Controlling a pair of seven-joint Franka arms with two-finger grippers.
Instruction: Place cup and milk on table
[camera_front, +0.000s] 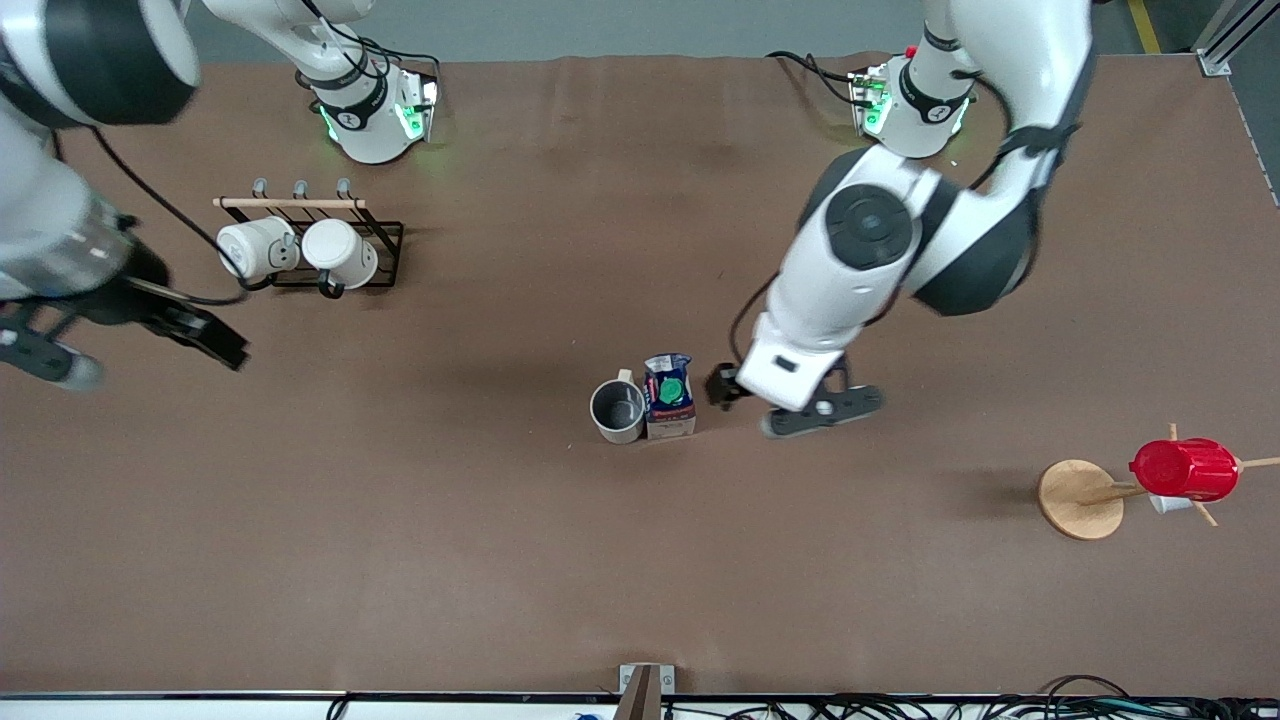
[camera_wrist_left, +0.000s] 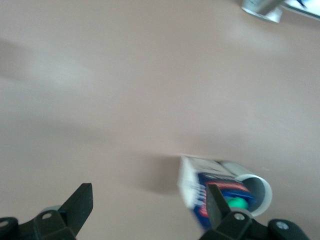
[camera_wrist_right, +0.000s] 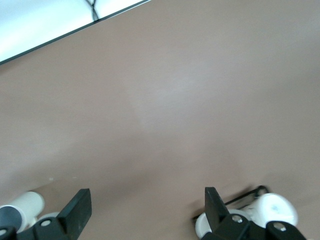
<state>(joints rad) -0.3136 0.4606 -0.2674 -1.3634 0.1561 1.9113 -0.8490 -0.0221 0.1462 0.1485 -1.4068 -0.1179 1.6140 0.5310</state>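
Nearest the front camera stands the wooden peg stand (camera_front: 1078, 498) toward my left arm's end of the table (camera_front: 420, 560), carrying a red ribbed cup (camera_front: 1184, 469) on one peg. Next, at mid-table, the cup (camera_front: 618, 411) sits upright on the brown sheet, grey inside showing, with the milk (camera_front: 669, 396) upright and touching or just beside it on the side toward my left arm. My left gripper (camera_front: 722, 386) hangs just beside the milk, apart from it; in the left wrist view its fingers (camera_wrist_left: 77, 202) stand wide apart and hold nothing, with the carton (camera_wrist_left: 212, 192) and the mug rim (camera_wrist_left: 255, 187) in sight between and past them. My right gripper (camera_front: 200, 335) is over bare table toward the right arm's end, fingers (camera_wrist_right: 77, 207) spread wide and empty. Farthest, the black wire rack (camera_front: 335, 245) holds two brighter white mugs (camera_front: 258, 248) standing upside down.
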